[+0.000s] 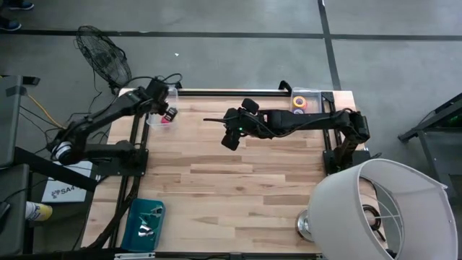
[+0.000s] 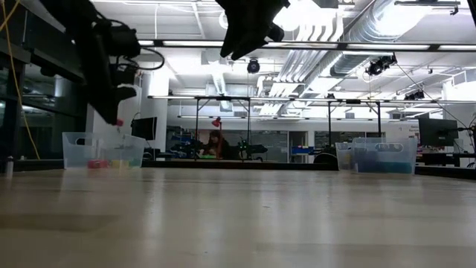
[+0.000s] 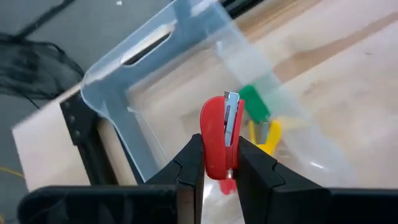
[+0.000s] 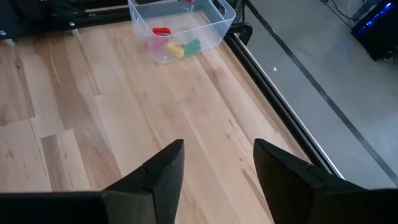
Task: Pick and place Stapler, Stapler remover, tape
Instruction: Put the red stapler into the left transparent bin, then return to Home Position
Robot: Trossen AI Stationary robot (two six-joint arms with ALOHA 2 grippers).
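Left gripper [image 3: 219,163] hangs above the clear bin [image 3: 118,106] at the table's [image 1: 238,180] far left corner, fingers clamped on a small red stapler [image 3: 216,140]; green [image 3: 254,102] and yellow [image 3: 264,135] staplers lie inside the bin. Right gripper [image 4: 217,163] floats empty over the table's middle near the far edge, jaws spread. Over at the far right corner, another bin [image 1: 307,97] holds the tape [image 1: 299,103].
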